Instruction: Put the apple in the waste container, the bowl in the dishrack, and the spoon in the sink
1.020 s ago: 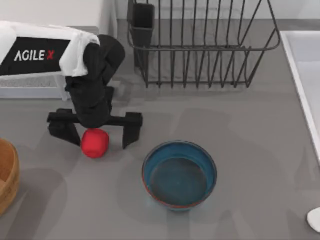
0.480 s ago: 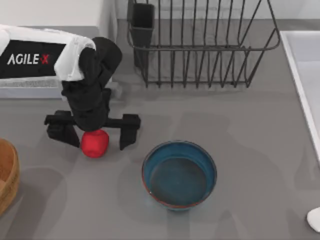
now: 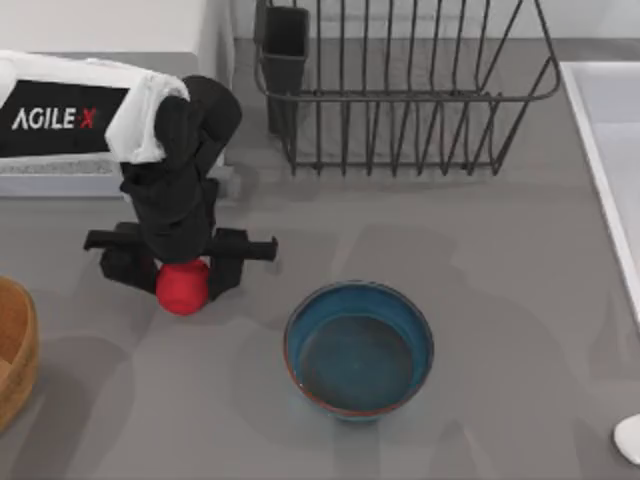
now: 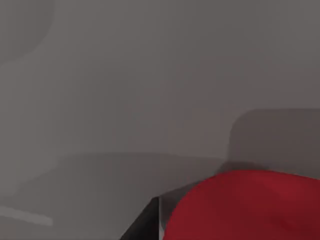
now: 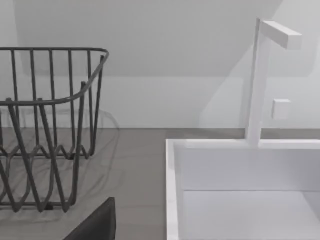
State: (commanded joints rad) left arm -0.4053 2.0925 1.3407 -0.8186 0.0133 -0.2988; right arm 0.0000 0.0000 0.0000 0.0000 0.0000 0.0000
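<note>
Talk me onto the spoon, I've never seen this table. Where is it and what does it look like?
Start at the big black wire dishrack at the back of the table, then follow the pale sink rim down the top view's right side. At the near right corner, just below the rim's end, lies the spoon, a small glossy white rounded tip. It is far smaller and paler than the blue-teal bowl to its left.

A rendered kitchen counter: a wire dishrack [image 3: 400, 90] stands beside a white sink [image 5: 240, 190] with a tap [image 5: 262, 75].
</note>
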